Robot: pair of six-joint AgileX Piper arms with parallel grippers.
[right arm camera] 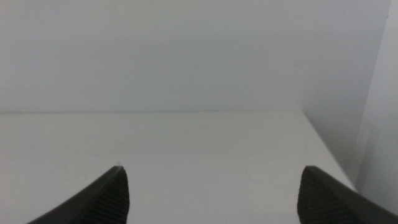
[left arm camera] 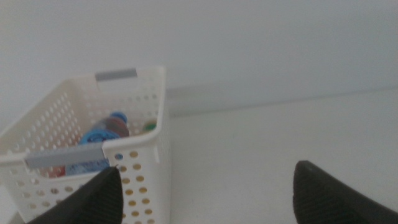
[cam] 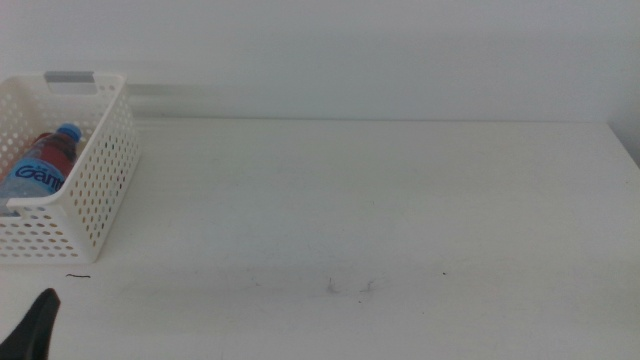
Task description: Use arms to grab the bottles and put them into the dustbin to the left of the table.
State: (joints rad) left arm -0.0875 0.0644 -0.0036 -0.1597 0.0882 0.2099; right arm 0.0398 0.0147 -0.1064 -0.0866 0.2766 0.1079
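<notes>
Left wrist view shows the left gripper (left arm camera: 205, 186) nearest, its fingers (left arm camera: 102, 196) set wide apart with nothing between them, just beside the near wall of the dustbin (left arm camera: 146, 177). The dustbin lies ahead of those fingers and toward the table's left edge, so the left arm is clearly the nearer one.

Inside the dustbin one water bottle (left arm camera: 102, 134) with a blue cap lies on its side, long axis running away from the gripper. Something red lies beside it, and a small green spot beyond; neither can be identified.

The right gripper (right arm camera: 211, 190) moves over bare tabletop (right arm camera: 186, 143), fingers likewise apart and holding nothing.

Count: one dustbin, one bottle certain, none seen standing on the tabletop. By that evidence the task appears complete or nearly so.
</notes>
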